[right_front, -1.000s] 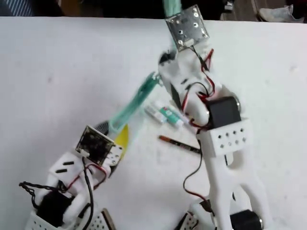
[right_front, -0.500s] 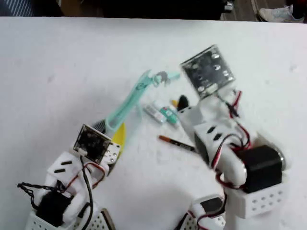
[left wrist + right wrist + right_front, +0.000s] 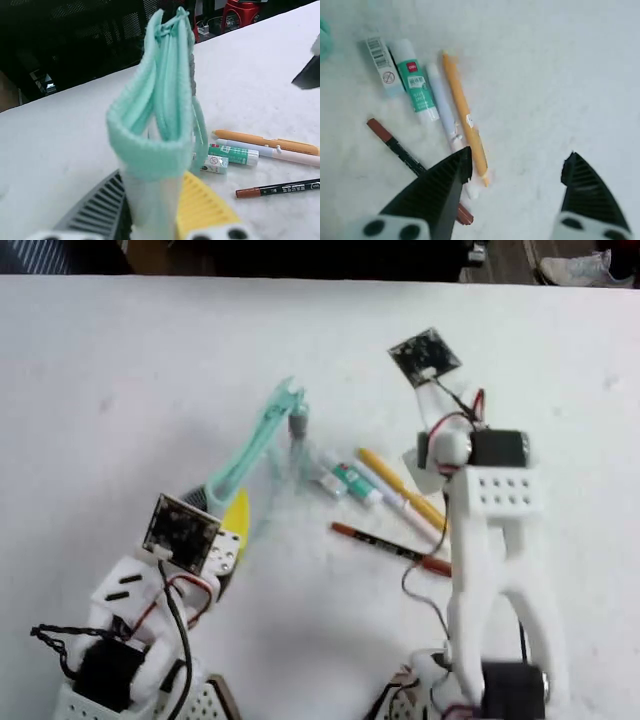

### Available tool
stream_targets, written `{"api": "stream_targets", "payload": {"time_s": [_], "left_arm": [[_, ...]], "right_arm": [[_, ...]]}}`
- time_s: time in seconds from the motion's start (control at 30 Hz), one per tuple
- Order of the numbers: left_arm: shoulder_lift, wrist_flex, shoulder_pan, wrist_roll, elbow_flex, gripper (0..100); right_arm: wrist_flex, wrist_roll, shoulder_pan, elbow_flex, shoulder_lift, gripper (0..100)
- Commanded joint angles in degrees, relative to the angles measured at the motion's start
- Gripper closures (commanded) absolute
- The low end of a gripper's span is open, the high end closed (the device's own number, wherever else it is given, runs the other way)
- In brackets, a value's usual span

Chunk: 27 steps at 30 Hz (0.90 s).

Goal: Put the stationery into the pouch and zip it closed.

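Observation:
My left gripper [image 3: 225,508] is shut on one end of the mint-green pouch [image 3: 250,450], which is lifted and slants away from it. In the left wrist view the pouch [image 3: 160,115] stands folded between the yellow and grey jaws, with a mint-green zipper pull [image 3: 192,75] near its far end. On the table beside it lie a glue stick [image 3: 415,85], a small white tube [image 3: 382,65], an orange pen [image 3: 465,120], a white pen [image 3: 442,105] and a brown marker [image 3: 400,147]. My right gripper [image 3: 517,157] hovers open above the pens, holding nothing.
The right arm [image 3: 490,500] stands over the near right of the white table [image 3: 120,370] and covers the pens' ends. Dark chairs and clutter lie beyond the table's far edge [image 3: 60,55].
The right arm has drawn back from the pouch's far end towards the near right, uncovering the pens. The pouch's far end has swung left and now hangs from the left gripper alone.

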<state>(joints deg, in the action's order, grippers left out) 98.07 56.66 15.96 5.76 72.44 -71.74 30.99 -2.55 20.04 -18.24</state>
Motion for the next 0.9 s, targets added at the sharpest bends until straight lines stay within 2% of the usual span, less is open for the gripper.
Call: {"api": "stream_targets", "payload": {"time_s": [0.0,0.23,0.47,0.8,0.87], "left_arm": [[-0.04,-1.32,-0.31,0.44,-1.23,98],[-0.04,-1.23,-0.31,0.44,-1.14,98],[-0.04,-1.23,-0.31,0.44,-1.14,98],[-0.04,-1.14,-0.40,0.44,-1.14,98],[-0.04,-1.14,-0.31,0.44,-1.14,98]], "right_arm": [[4.26,0.18,-0.13,0.00,6.99,73.0],[11.91,0.18,-2.24,-1.76,23.16,73.0],[12.26,-2.29,-2.33,-10.11,34.51,78.6],[12.00,-3.87,-2.15,-15.65,42.33,79.2],[12.00,-3.87,-2.15,-15.65,42.51,82.4]]}}
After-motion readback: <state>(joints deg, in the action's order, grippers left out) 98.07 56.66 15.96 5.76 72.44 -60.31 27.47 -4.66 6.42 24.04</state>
